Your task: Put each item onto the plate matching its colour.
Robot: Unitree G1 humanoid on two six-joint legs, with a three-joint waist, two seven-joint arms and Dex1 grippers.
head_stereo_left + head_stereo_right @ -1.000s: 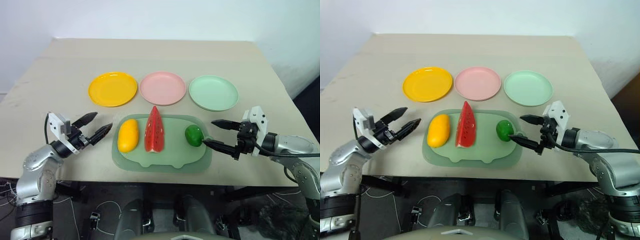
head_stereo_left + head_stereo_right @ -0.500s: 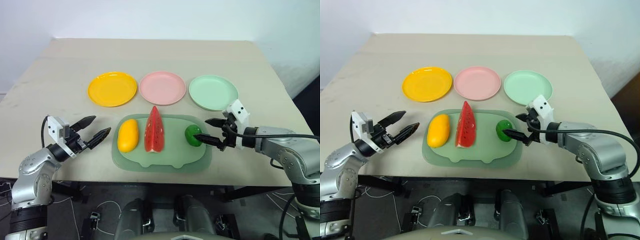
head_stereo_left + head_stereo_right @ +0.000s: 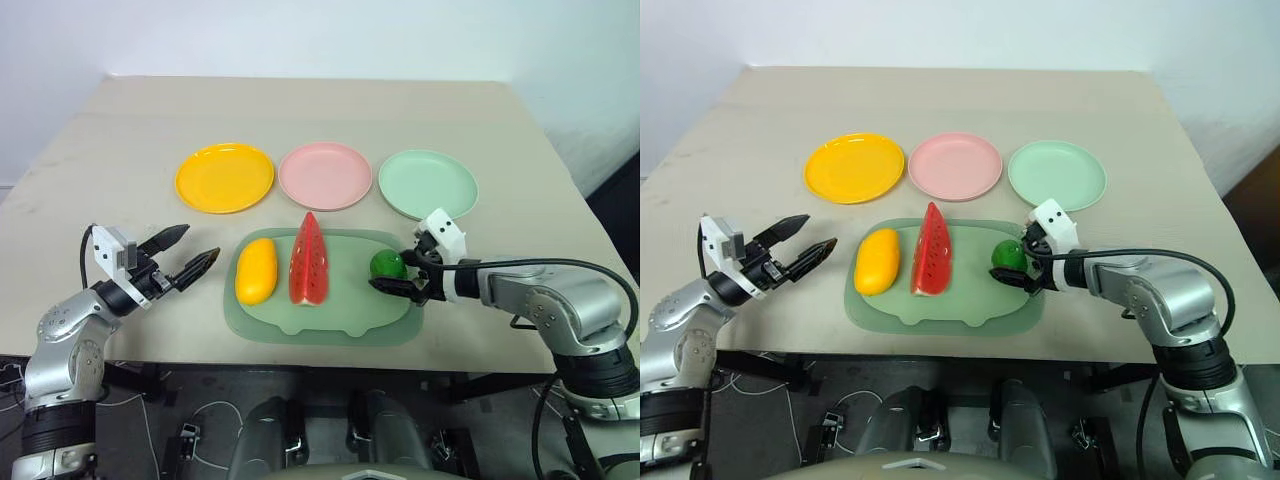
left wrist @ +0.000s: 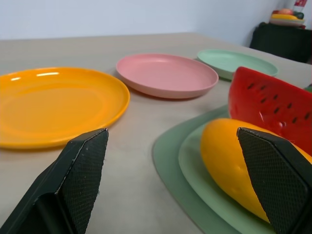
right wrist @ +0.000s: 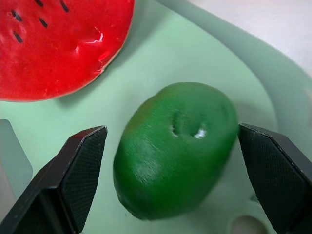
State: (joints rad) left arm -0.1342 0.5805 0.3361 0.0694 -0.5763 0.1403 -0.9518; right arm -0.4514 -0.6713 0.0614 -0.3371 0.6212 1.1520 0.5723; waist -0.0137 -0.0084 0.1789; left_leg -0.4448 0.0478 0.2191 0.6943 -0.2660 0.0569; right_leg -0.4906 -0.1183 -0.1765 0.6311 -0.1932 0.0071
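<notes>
Right now the right gripper [image 3: 398,270] sits low over the right end of the pale-green cutting mat [image 3: 330,325], its fingers [image 5: 78,170] spread wide to either side of the dark-green lime [image 5: 175,148]; the wrist view shows a gap between each black pad and the fruit, so the lime lies on the mat ungrasped. Beside the lime, toward the middle of the mat, the red watermelon wedge [image 3: 308,260] stands on its green rind with the point away from the robot, and the yellow mango [image 3: 256,270] lies lengthwise at the mat's left end, near the wedge but apart from it. Beyond the mat, three round plates stand in a row on the beige tabletop [image 3: 120,150]: the yellow plate [image 3: 224,177] on the left, the pink plate [image 3: 325,175] in the middle and the mint-green plate [image 3: 428,184] on the right, all bare and close together without touching. On the left, the left gripper [image 3: 183,253] hangs above the tabletop off the mat's left edge, pointing toward the mango, its fingers [image 4: 83,165] released and holding nothing, well apart from the fruit
</notes>
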